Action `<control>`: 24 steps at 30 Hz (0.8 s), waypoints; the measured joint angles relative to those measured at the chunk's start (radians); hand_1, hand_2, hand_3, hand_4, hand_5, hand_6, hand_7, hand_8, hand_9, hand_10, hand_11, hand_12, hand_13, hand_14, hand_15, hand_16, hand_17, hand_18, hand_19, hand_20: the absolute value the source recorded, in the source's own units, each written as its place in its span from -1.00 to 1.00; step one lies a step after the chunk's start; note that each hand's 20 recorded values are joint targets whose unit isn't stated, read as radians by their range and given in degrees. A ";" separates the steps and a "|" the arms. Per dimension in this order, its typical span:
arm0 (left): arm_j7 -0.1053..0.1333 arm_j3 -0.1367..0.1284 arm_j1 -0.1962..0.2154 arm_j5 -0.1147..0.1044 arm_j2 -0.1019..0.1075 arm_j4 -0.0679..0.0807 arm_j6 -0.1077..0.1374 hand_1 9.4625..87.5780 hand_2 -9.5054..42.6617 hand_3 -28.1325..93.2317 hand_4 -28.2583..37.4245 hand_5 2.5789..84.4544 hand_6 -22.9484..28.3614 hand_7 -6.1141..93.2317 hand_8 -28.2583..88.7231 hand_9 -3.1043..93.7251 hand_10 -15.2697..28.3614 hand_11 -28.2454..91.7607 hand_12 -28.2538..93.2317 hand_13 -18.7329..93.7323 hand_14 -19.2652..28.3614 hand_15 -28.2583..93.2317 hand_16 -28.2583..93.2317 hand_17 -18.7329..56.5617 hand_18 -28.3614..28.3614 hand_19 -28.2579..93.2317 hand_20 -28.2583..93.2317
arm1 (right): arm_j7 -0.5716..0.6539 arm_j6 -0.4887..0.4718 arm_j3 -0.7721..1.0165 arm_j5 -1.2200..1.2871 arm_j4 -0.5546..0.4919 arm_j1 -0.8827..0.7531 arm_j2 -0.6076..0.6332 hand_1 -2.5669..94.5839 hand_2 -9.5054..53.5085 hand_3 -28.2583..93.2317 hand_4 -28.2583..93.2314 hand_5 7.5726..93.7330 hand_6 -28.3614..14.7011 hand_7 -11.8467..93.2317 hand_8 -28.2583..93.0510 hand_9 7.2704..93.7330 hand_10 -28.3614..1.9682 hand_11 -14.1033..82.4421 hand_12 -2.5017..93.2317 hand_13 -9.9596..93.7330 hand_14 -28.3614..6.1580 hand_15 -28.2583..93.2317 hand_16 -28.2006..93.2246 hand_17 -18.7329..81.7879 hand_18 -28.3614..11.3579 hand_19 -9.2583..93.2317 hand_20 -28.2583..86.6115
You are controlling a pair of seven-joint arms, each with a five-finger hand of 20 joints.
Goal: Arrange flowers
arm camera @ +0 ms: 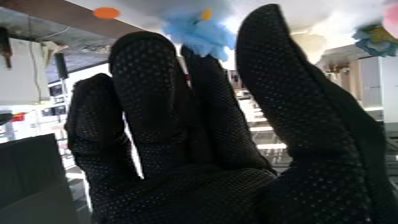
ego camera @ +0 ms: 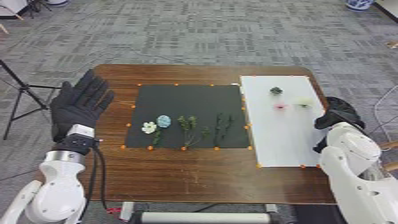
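My left hand (ego camera: 78, 102) is open off the table's left edge. My right hand (ego camera: 338, 117) is beside the right edge of the white sheet (ego camera: 275, 140); in the right wrist view, the hand (arm camera: 191, 170) has relaxed fingers. A blue flower (arm camera: 182, 31) appears beyond its fingertips; contact is unclear. The sheet bears a dark teal flower (ego camera: 276, 90), a pink one (ego camera: 280, 106) and a cream one (ego camera: 304, 102). On the black mat (ego camera: 178, 100) lie a white flower (ego camera: 148, 128), a light blue flower (ego camera: 163, 121) and green stems (ego camera: 188, 126).
Orange markers line the mat and sheet on the brown table (ego camera: 195, 172). A black tripod (ego camera: 25, 87) stands on the floor to the left. Cables hang by my left arm.
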 measured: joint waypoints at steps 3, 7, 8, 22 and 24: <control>0.000 0.001 -0.002 0.000 -0.001 0.000 -0.001 -0.55 0.02 0.60 -1.00 -0.02 0.18 -0.70 -0.67 -0.21 0.31 -0.24 -0.43 -0.19 0.36 -0.21 -0.60 -0.65 0.50 0.06 -0.40 | -0.006 0.034 -0.002 -0.015 0.009 -0.010 -0.001 0.22 -1.00 0.55 -1.00 0.50 0.17 -0.39 -0.52 0.45 -0.01 -0.38 -0.61 0.60 0.25 0.48 -0.02 0.18 -0.70 0.88 0.09; 0.000 0.001 -0.001 -0.004 -0.002 0.000 0.000 -0.55 0.02 0.60 -1.00 -0.02 0.18 -0.70 -0.67 -0.21 0.31 -0.24 -0.43 -0.19 0.37 -0.20 -0.60 -0.65 0.50 0.06 -0.40 | -0.017 0.041 -0.002 -0.030 0.009 -0.016 -0.002 0.30 -1.00 0.56 -0.99 0.60 0.24 -0.26 -0.44 0.60 0.20 -0.53 -0.37 0.62 0.33 0.42 0.07 0.20 -0.69 0.87 0.11; 0.000 0.001 -0.001 -0.004 -0.003 0.000 0.000 -0.55 0.02 0.60 -1.00 -0.02 0.18 -0.70 -0.67 -0.21 0.31 -0.24 -0.43 -0.19 0.37 -0.20 -0.60 -0.65 0.50 0.06 -0.40 | -0.019 0.041 -0.002 -0.034 0.009 -0.017 -0.003 0.32 -1.00 0.56 -1.00 0.61 0.24 -0.24 -0.43 0.62 0.20 -0.55 -0.35 0.63 0.35 0.42 0.07 0.20 -0.68 0.87 0.11; -0.003 -0.015 0.007 0.000 -0.017 0.000 -0.016 -0.55 0.02 0.59 -1.00 -0.02 0.17 -0.71 -0.67 -0.21 0.32 -0.25 -0.43 -0.19 0.34 -0.23 -0.61 -0.64 0.50 0.05 -0.40 | -0.046 0.115 -0.050 0.017 -0.111 -0.056 0.017 0.31 -1.00 0.58 -0.97 0.63 0.21 -0.24 -0.36 0.65 0.18 -0.60 -0.31 0.63 0.38 0.41 0.09 0.21 -0.68 0.88 0.12; -0.003 -0.018 0.009 0.000 -0.020 0.000 -0.021 -0.55 0.02 0.59 -1.00 -0.02 0.17 -0.71 -0.67 -0.21 0.31 -0.25 -0.43 -0.19 0.33 -0.23 -0.61 -0.64 0.50 0.05 -0.40 | -0.078 0.115 -0.067 0.037 -0.162 -0.057 0.020 0.31 -1.00 0.58 -0.97 0.63 0.21 -0.24 -0.36 0.64 0.17 -0.59 -0.32 0.63 0.37 0.41 0.10 0.21 -0.68 0.88 0.12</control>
